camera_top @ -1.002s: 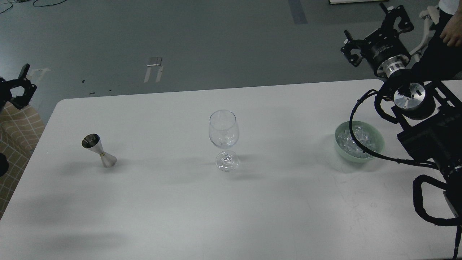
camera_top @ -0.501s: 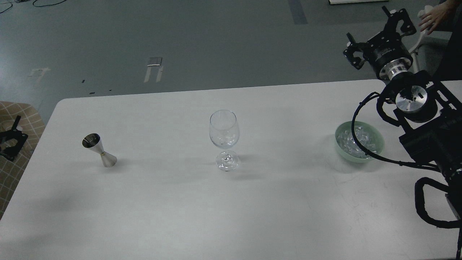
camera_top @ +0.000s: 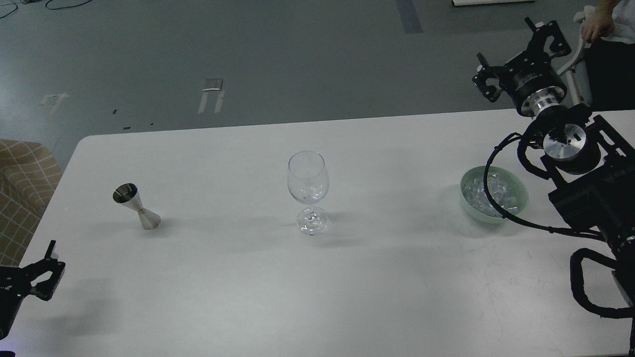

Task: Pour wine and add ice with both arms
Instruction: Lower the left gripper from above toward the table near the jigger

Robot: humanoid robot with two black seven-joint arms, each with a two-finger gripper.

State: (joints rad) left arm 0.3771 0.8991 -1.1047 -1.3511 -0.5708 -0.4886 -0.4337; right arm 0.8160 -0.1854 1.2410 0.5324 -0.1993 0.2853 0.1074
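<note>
A clear stemmed wine glass (camera_top: 308, 191) stands upright at the table's middle, with nothing in its bowl. A steel jigger (camera_top: 135, 206) stands to its left. The ice (camera_top: 488, 193) fills a pale green bowl (camera_top: 518, 206) at the right. No wine can be made out. My right gripper (camera_top: 515, 53) is open and empty, raised beyond the table's far right edge, behind the bowl. My left gripper (camera_top: 51, 271) is open and empty at the table's front left corner, well short of the jigger.
The white table (camera_top: 248, 277) ends at a far edge with grey floor beyond. A checked cushion (camera_top: 20, 193) lies off the left edge. A person's hand (camera_top: 593, 27) and a white frame are at the top right, close to my right gripper.
My left gripper has dropped from the upper left edge to the front left corner of the table. My right gripper has stayed essentially still. The person's hand has moved.
</note>
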